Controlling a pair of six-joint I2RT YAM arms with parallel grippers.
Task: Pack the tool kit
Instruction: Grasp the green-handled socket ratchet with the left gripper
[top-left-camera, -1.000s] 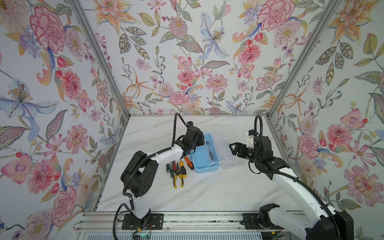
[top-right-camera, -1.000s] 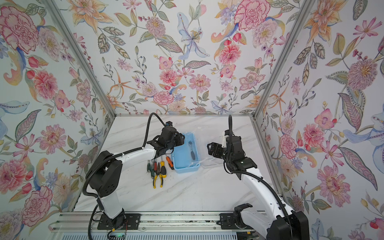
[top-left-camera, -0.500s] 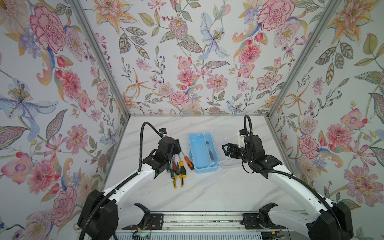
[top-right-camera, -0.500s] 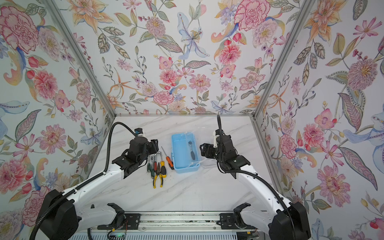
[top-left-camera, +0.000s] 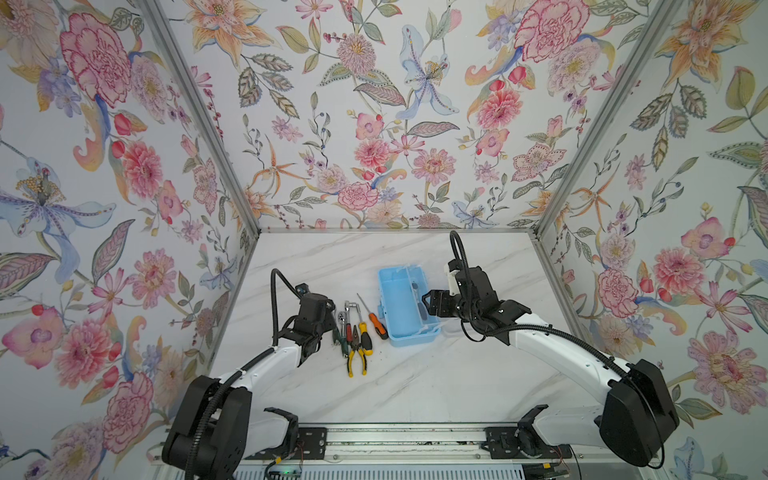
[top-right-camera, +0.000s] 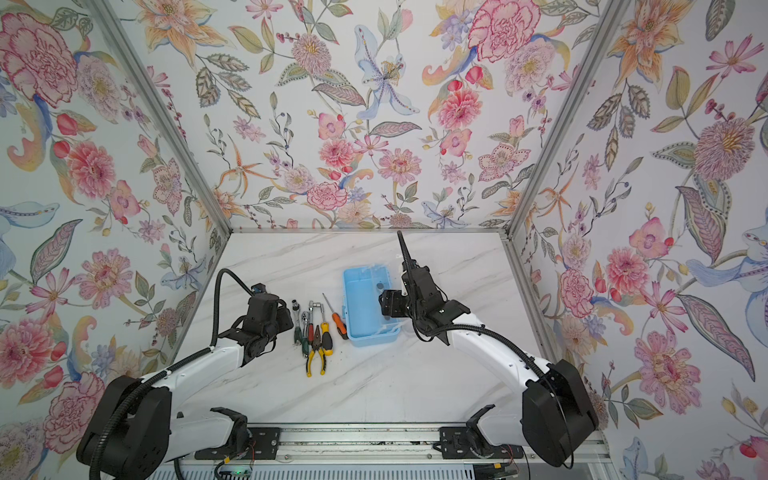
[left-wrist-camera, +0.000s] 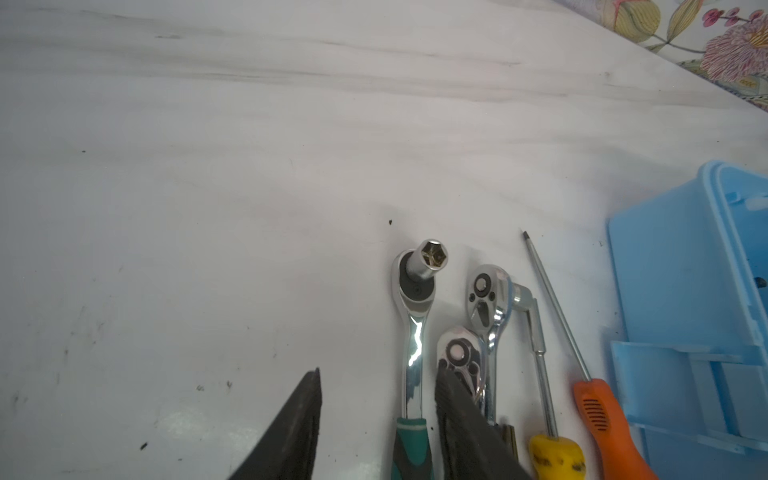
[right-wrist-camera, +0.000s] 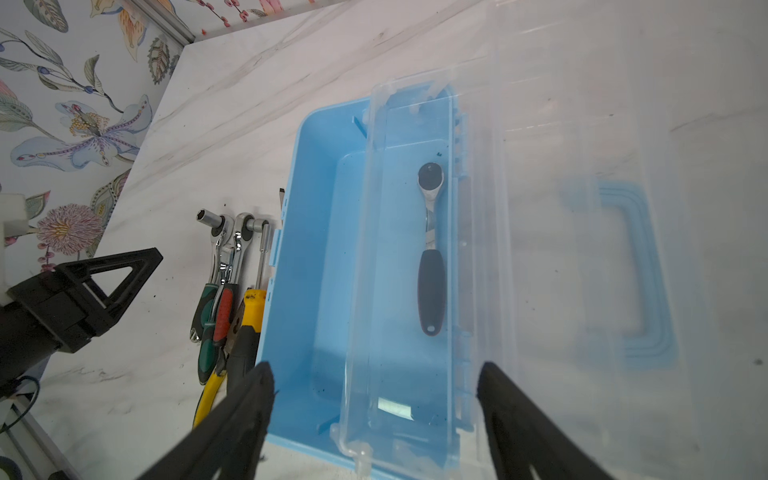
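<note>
Two black fingers of my left gripper stand apart, low over the table. They straddle the green-handled ratchet where its shaft meets the grip, and nothing is clamped yet. I judge this to be the pick of the next tool. The squeeze must land on that handle alone, because the small ratchet head sits right against one finger. After that comes a lift clear of the row and a carry across to the blue box.

The rest of the row lies just beside the ratchet: two more ratchets, the yellow-handled pliers, a yellow-handled screwdriver and the orange screwdriver, which is nearest the box.

My right gripper hangs wide open and empty above the box's end. The clear lid is laid back on the side away from the tools. Inside I see one black-handled ratchet, lying along the lid side; the floor beside it looks bare.
</note>
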